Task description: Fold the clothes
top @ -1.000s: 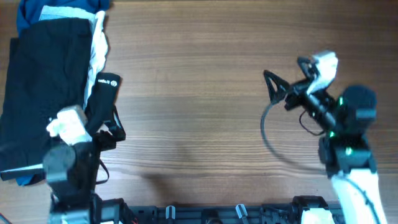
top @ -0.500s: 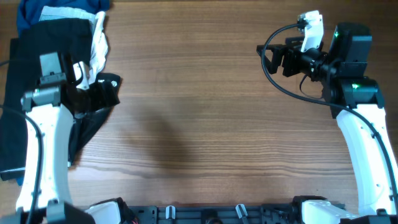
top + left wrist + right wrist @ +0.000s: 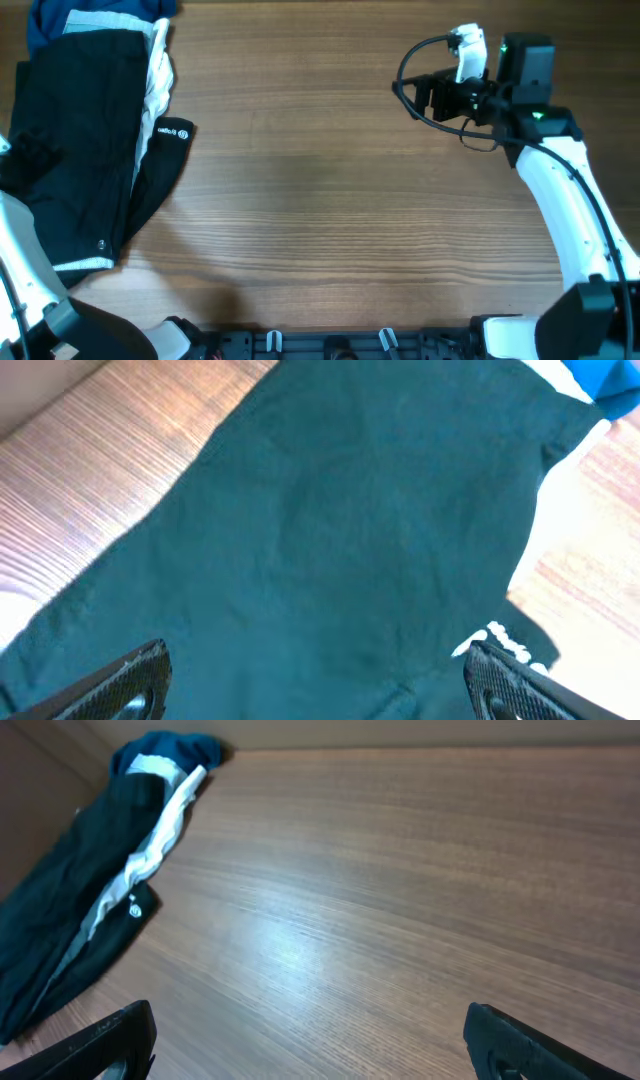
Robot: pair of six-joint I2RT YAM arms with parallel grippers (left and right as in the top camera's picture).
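Note:
The black shorts (image 3: pixel 80 150) lie spread at the table's left side, with the pale grey waistband (image 3: pixel 85 265) and a small button toward the front. My left gripper (image 3: pixel 28 160) is at the far left edge over the shorts. In the left wrist view its fingers (image 3: pixel 315 680) are wide apart, open and empty, well above the dark fabric (image 3: pixel 330 540). My right gripper (image 3: pixel 425 95) is open and empty, raised over bare table at the back right. Its wrist view (image 3: pixel 310 1040) shows the shorts (image 3: pixel 60 910) far off to the left.
A narrow black item with a white logo (image 3: pixel 170 135) lies along the shorts' right edge, and its logo shows in the left wrist view (image 3: pixel 510 645). A blue garment (image 3: pixel 60 15) and a white strip of cloth (image 3: pixel 158 70) lie at the back left.
My left arm swung from near the logo item to the far left edge, and the black fabric now lies flatter. My right gripper moved left along the back of the table.

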